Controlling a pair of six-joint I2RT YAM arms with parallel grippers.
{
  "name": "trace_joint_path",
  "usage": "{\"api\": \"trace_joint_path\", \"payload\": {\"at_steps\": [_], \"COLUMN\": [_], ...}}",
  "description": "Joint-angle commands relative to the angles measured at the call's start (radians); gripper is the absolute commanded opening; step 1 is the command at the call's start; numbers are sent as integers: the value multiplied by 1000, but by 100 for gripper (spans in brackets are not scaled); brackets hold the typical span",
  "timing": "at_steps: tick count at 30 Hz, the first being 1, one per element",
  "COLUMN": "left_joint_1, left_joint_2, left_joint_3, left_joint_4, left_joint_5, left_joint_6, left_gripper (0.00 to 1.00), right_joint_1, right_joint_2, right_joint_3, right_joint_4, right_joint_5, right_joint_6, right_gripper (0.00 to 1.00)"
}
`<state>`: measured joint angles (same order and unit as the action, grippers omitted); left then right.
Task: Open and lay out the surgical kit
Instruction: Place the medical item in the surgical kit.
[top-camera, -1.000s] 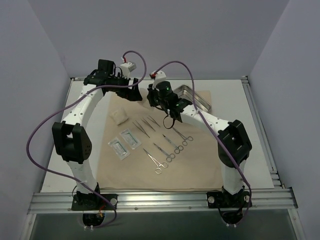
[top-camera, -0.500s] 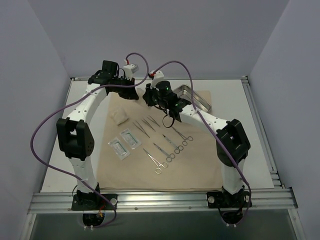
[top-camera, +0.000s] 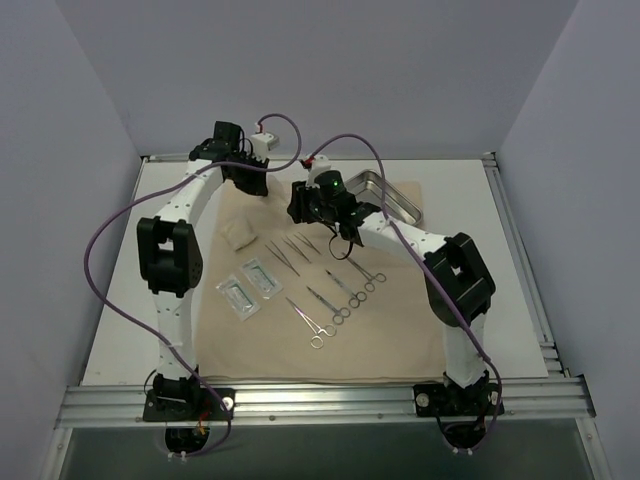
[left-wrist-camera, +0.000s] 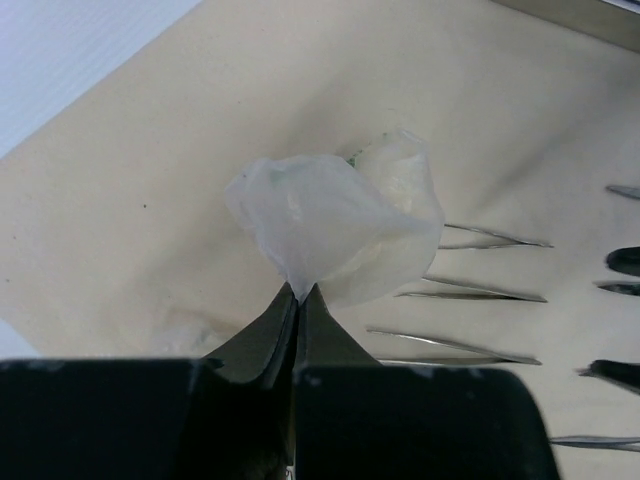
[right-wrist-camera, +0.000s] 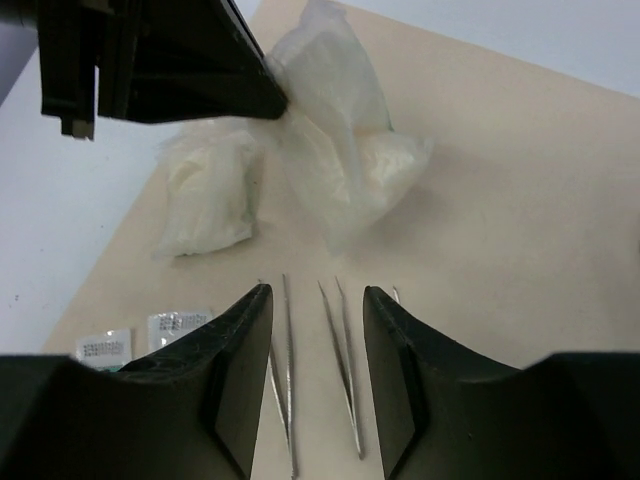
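The surgical kit lies spread on its tan cloth (top-camera: 400, 330): steel tray (top-camera: 392, 196) at the back right, tweezers (top-camera: 290, 250), ring-handled clamps (top-camera: 345, 290), two clear packets (top-camera: 250, 285) and a gauze pile (top-camera: 238, 232). My left gripper (left-wrist-camera: 299, 290) is shut on a corner of a crumpled translucent bag (left-wrist-camera: 335, 225), which hangs above the cloth. In the right wrist view that bag (right-wrist-camera: 335, 140) hangs from the left fingers (right-wrist-camera: 240, 80), next to the gauze (right-wrist-camera: 205, 195). My right gripper (right-wrist-camera: 316, 292) is open and holds nothing, high above the cloth.
The cloth's back left edge meets the white table (left-wrist-camera: 70, 50). Both arms lean in over the back middle of the cloth, their purple cables (top-camera: 100, 250) looping out at the sides. Grey walls close in the table.
My left gripper shut on the translucent bag and its arm swung slightly right. My right gripper then opened and let go of the bag.
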<state>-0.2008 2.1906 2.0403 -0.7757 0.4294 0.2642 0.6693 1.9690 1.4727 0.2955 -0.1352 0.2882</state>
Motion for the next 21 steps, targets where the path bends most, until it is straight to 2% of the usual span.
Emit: {"api": "trace_joint_path", "payload": {"at_steps": [1, 11, 17, 21], "left_joint_1": [9, 26, 20, 1], "left_joint_2": [55, 179, 276, 328], "left_joint_3": [109, 202, 323, 400], "left_joint_4": [-56, -154, -243, -290], "left_joint_5": [-1, 17, 8, -94], "left_joint_6": [89, 205, 251, 288], "left_gripper": [2, 2, 2, 6], "right_joint_1": [-28, -59, -59, -60], "right_joint_2": [-88, -107, -88, -87], "right_joint_3": [-48, -88, -83, -81], "right_joint_4": [19, 11, 13, 8], "right_joint_5": [31, 34, 19, 17], "right_joint_6": [3, 8, 19, 19], "right_gripper": [38, 38, 38, 38]}}
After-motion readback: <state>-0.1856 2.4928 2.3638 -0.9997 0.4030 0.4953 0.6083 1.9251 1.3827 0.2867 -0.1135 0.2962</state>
